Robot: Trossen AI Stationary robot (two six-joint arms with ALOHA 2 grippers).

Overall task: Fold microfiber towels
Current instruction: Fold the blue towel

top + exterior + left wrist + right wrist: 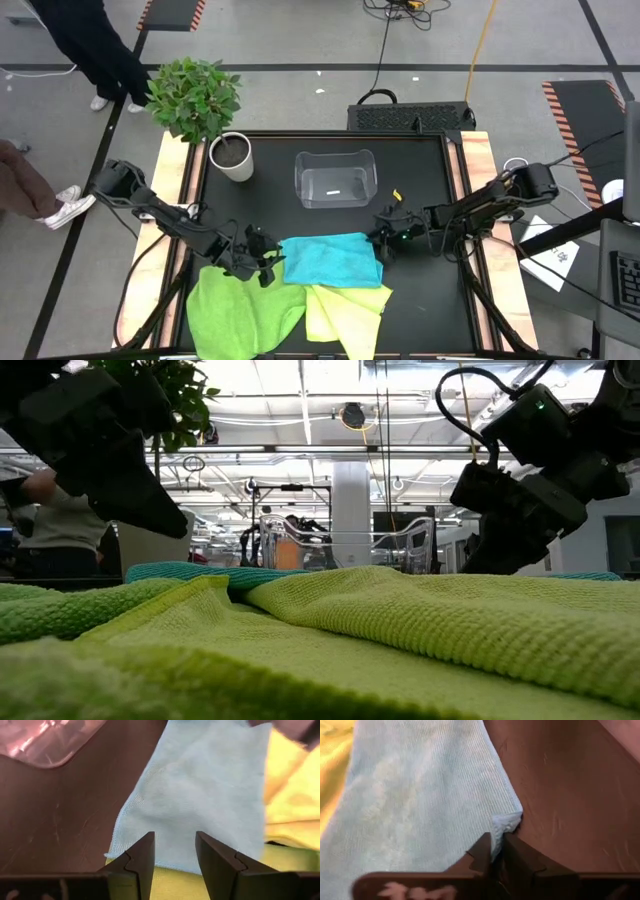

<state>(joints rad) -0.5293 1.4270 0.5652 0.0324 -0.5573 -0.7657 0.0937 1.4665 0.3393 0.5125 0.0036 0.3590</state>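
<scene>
The turquoise towel (331,259) lies flat near the middle of the tabletop (270,175), toward its front edge, on the front side of the clear plastic bin (335,179). Its front edge overlaps the bright green towel (245,310), which is bunched at the front-left, and the pale yellow-green towel (345,312), which lies at the front centre and reaches the front edge of the tabletop. In the low view the pale yellow-green towel fills the foreground, with the turquoise towel showing as a thin band behind it.

The right gripper (498,851) is at the right-hand edge of the turquoise towel. Its fingers are closed almost fully together, and a small raised fold of the towel's corner is pinched between them, as the right wrist view shows. The rest of that towel stays flat on the tabletop.

The left gripper (175,854) is at the left-hand edge of the turquoise towel, near where it meets the bright green towel. Its fingers stand partly open with a clear gap between them, and nothing is held; the towel's edge lies just beyond the fingertips.

A potted plant (205,108) stands at the rear-left corner of the tabletop, beside the clear plastic bin. A person (85,45) stands on the floor beyond the rear-left corner.
</scene>
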